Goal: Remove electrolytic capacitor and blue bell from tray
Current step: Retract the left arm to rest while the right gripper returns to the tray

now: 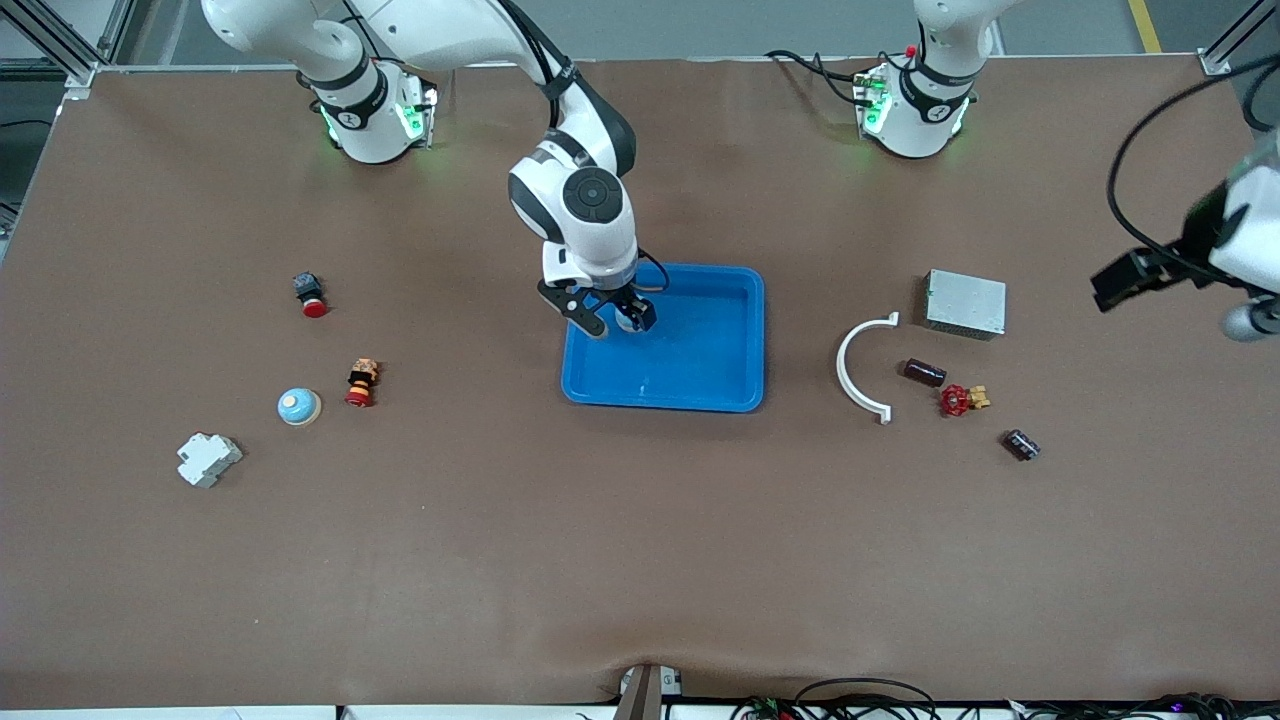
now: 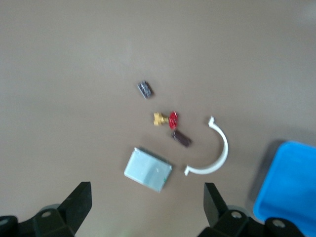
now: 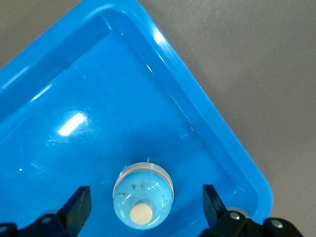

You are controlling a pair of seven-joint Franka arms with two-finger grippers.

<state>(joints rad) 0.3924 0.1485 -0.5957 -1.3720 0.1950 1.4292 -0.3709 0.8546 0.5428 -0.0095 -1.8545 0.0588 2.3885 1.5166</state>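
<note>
While your right gripper (image 1: 612,322) hangs over the blue plastic tray (image 1: 720,385) at the corner toward the right arm's end, its fingers (image 3: 79,207) stand wide apart and hold nothing. Light-blue dome bell with cream button (image 3: 143,194) sits on the tray floor between those fingers, touching neither, near the tray's corner wall.

Your left gripper (image 2: 148,207) is up high over the table's left-arm end, fingers spread fully, empty. Below it: dark brown cylindrical capacitor (image 1: 924,373) lies on its side on the table, just beside the red-handled brass valve (image 1: 962,400) and near the white plastic half-ring clamp (image 1: 862,368). Grey metal box (image 1: 965,303) sits farther from the front camera than the capacitor. Second small dark cylinder (image 1: 1021,444) lies nearer the camera, apart from the valve.

Toward the right arm's end you have another light-blue dome bell (image 1: 299,406), a red and orange push switch (image 1: 361,382), a black button with red cap (image 1: 310,294) and a white plastic breaker block (image 1: 208,459).
</note>
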